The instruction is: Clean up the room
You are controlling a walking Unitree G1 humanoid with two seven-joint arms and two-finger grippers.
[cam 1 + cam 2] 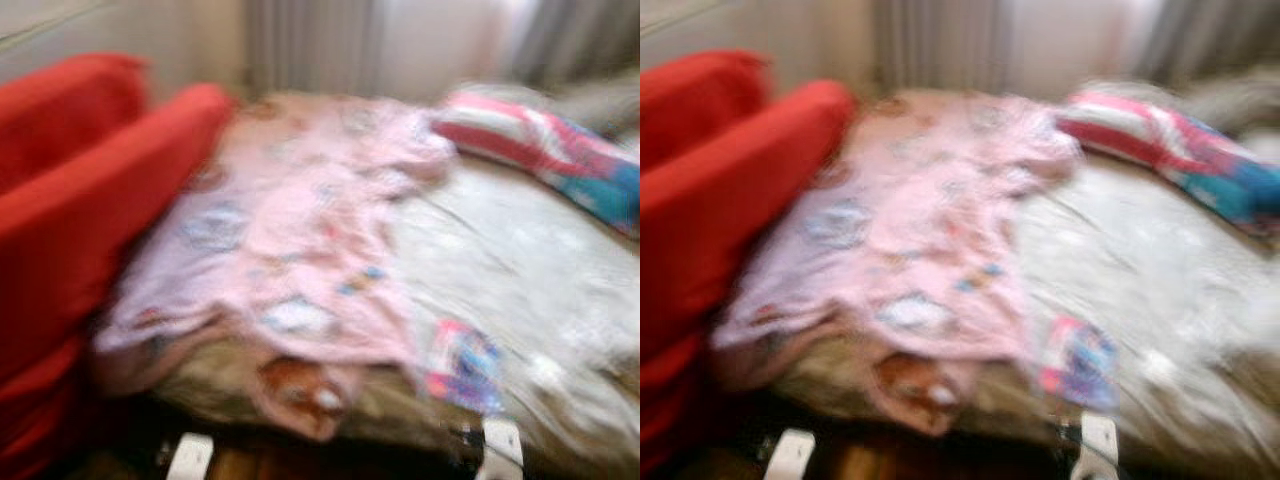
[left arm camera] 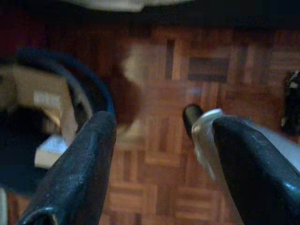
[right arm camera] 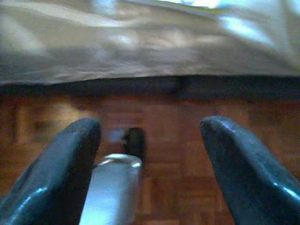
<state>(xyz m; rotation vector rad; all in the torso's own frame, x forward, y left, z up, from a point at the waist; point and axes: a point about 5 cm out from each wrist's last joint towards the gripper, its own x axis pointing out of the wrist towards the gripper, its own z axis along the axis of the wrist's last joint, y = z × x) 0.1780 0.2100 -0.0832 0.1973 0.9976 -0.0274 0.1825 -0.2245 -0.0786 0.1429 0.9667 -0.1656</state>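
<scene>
Pretty blurry head views, but still readable: a bed with a pale rumpled cover, taken here as the landmark. Draped over the bed's left half, a pink printed blanket, hanging a bit past the near edge. Just beside the bed on the left, pressed against that blanket, a red armchair. Up at the bed's far right end, a striped pink, white and blue pillow. Near the bed's front edge, right of the blanket's hem, a small colourful item, too smeared to identify. Behind the bed, pale curtains. Down below the bed's edge, over brown parquet floor: left gripper with fingers spread wide and nothing between them, next to a dark round bin holding what looks like cardboard. Right gripper also spread apart and empty, hanging over the parquet right in front of the bed's overhanging cover.
</scene>
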